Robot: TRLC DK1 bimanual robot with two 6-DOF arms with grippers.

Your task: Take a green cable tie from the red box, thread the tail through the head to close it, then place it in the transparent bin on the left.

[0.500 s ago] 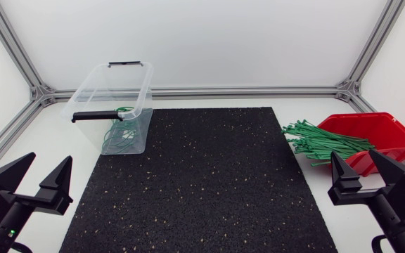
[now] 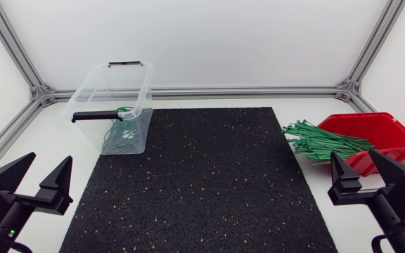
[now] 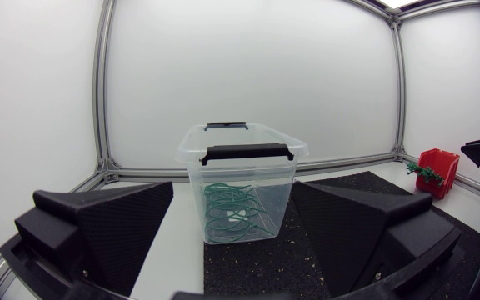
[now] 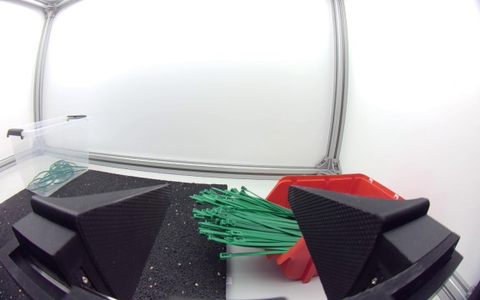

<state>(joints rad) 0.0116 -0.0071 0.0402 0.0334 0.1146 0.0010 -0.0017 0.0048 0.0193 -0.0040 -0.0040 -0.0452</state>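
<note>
Head view, grippers: I see my left gripper (image 2: 48, 161) and right gripper (image 2: 354, 156) by the near corners of the black mat (image 2: 209, 183), fingers apart and holding nothing.
Head view, ties: green cable ties (image 2: 322, 140) spill from the red box (image 2: 389, 130) onto the table.
Left wrist view: the clear bin (image 3: 282, 179) stands ahead of my spread fingers, with looped ties (image 3: 232, 212) inside.
Right wrist view: the cable ties and red box lie ahead of my parted fingers.
</note>
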